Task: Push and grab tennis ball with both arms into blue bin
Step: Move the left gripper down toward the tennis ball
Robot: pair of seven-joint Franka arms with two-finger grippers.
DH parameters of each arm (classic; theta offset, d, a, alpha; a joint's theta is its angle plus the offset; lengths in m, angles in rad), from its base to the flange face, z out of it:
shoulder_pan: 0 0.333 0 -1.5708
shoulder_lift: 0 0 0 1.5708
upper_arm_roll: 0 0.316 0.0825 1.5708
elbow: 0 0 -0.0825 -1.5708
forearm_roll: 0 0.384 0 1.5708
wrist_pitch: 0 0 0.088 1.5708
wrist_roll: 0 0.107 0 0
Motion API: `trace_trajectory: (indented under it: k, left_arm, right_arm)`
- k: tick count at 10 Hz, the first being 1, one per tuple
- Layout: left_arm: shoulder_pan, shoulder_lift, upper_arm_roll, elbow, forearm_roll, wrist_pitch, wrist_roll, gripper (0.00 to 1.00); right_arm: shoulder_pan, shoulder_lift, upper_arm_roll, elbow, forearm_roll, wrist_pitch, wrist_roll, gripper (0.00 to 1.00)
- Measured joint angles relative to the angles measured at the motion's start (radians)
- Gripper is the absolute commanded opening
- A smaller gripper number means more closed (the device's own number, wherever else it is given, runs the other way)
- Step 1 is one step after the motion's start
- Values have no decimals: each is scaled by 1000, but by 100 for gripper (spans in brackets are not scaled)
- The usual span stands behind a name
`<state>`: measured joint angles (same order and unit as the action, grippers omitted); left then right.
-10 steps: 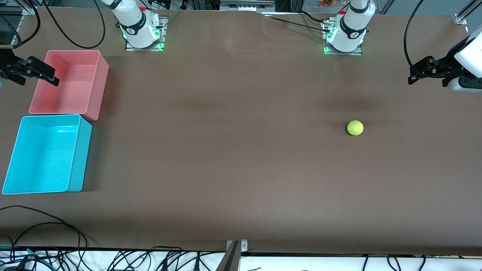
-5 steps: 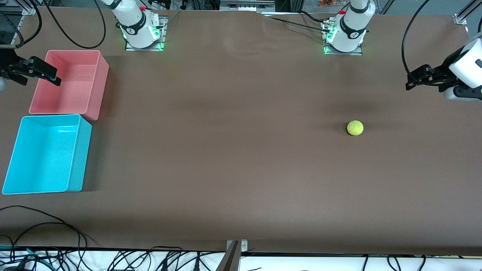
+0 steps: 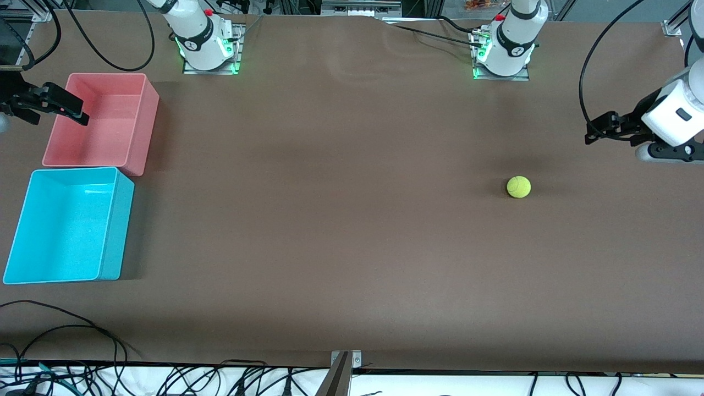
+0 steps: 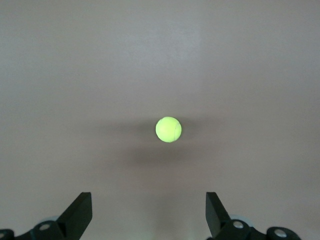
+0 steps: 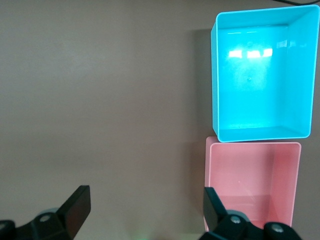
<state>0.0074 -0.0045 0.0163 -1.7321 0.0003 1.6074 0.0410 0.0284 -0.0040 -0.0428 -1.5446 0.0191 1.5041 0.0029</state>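
The tennis ball (image 3: pixel 518 187) lay alone on the brown tabletop (image 3: pixel 341 231), toward the left arm's end and well apart from both bins. The left end effector (image 3: pixel 597 127) hung in the air above the tabletop near that end, not touching the ball; in the left wrist view its two black fingers (image 4: pixel 80 212) stood wide apart with nothing between them, and the ball (image 4: pixel 168 129) showed as a bright yellow-green sphere on bare tabletop ahead of them. At the right arm's end sat the blue bin (image 3: pixel 69 225), a cyan rectangular container with smooth walls, and touching or just beside it, farther from the front camera, stood the pink bin (image 3: pixel 102 121) of similar size. Both bins held nothing visible. The right end effector (image 3: pixel 55 104) waited over the outer wall of the pink bin, at the tabletop's edge; its fingers (image 5: pixel 75 207) were likewise spread open and empty in the right wrist view, which looked down on the blue bin (image 5: pixel 262 75) and the pink bin (image 5: pixel 252 182) side by side. The white bases of both arms stood along the tabletop's edge farthest from the front camera, with green lights glowing at their feet.
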Motion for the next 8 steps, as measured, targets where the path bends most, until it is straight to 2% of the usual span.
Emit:
trace_trajectory:
  k: [8]
  left_arm:
    - [22, 0, 18, -92, 0, 51, 1, 100]
  right_arm:
    - [0, 0, 0, 0, 0, 0, 0, 100]
